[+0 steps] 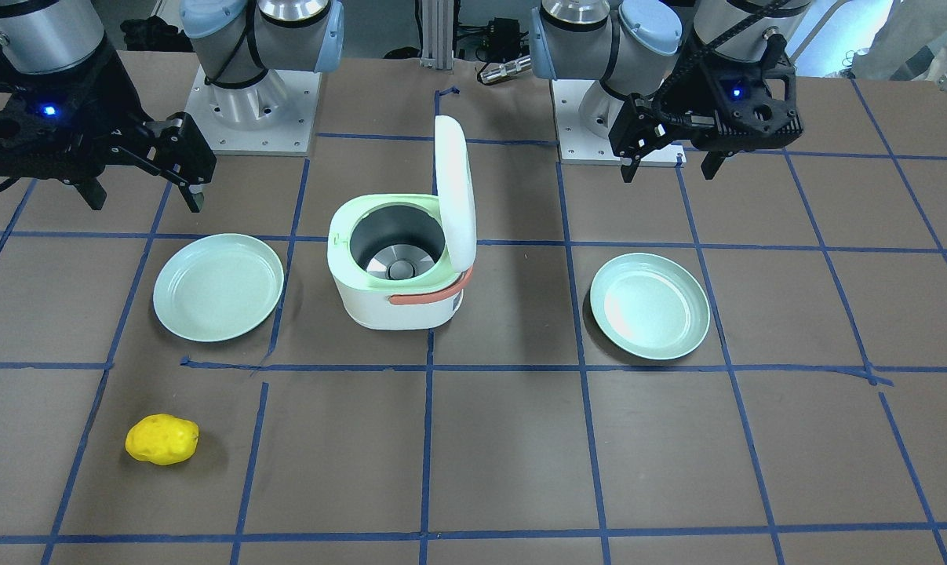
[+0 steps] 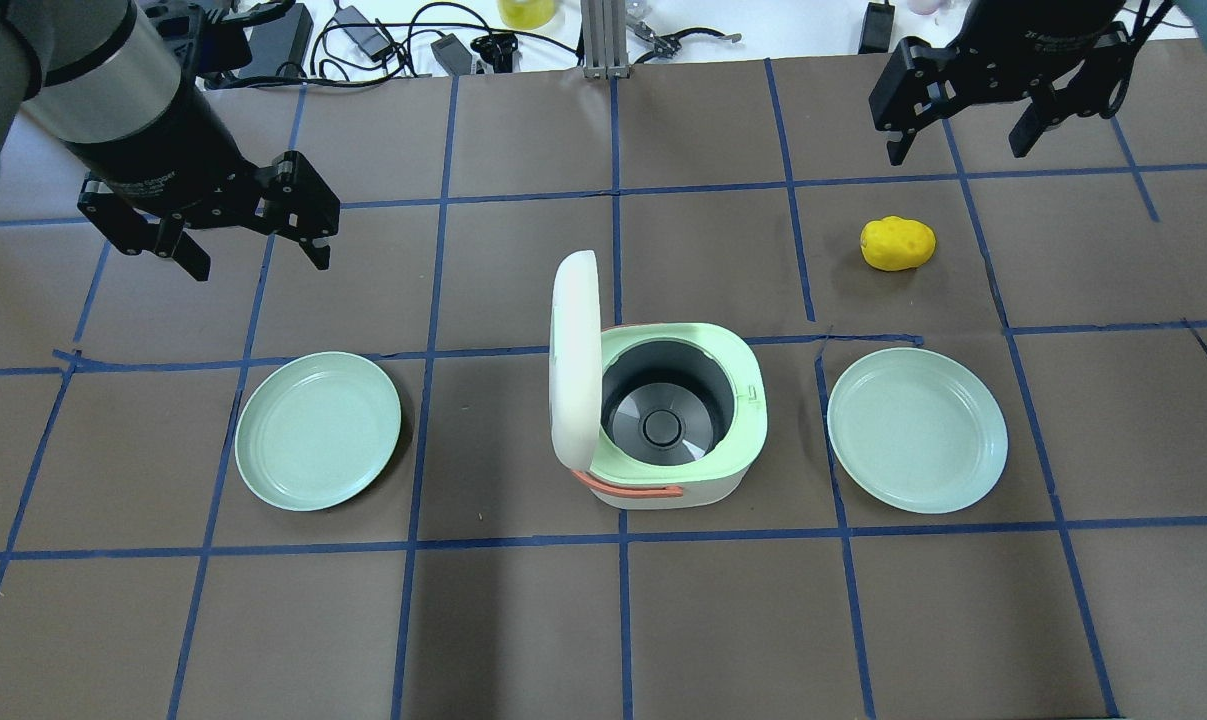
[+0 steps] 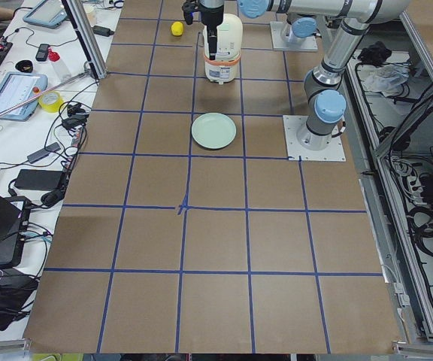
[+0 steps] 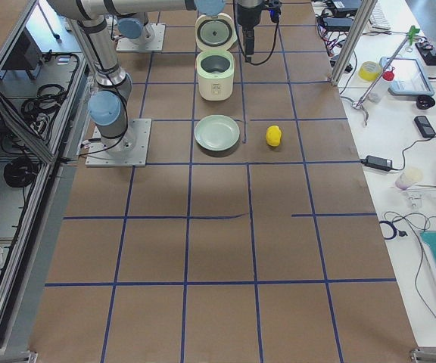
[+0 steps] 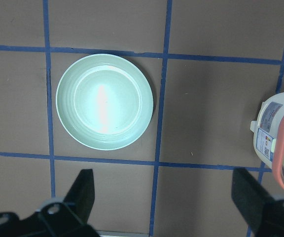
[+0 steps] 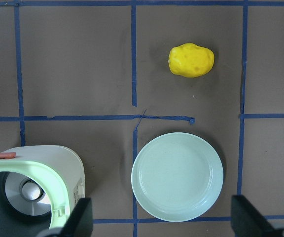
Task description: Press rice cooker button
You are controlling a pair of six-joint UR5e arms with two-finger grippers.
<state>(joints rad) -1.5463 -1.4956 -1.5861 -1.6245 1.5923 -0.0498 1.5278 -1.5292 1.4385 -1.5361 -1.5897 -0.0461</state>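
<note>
The white rice cooker (image 2: pixel 663 420) with a green rim and orange handle stands mid-table, its lid (image 2: pixel 573 360) open and upright and the inner pot empty. I cannot make out its button in any view. My left gripper (image 2: pixel 260 262) is open and empty, hovering above the table to the cooker's left and beyond it. My right gripper (image 2: pixel 956 150) is open and empty, high over the far right. The left wrist view shows the cooker's side (image 5: pixel 280 148) at its right edge. The right wrist view shows the cooker's rim (image 6: pixel 38 182) at lower left.
A green plate (image 2: pixel 318 430) lies left of the cooker and a second one (image 2: pixel 916 430) lies right of it. A yellow potato-like object (image 2: pixel 898 243) lies beyond the right plate. Blue tape lines grid the brown table.
</note>
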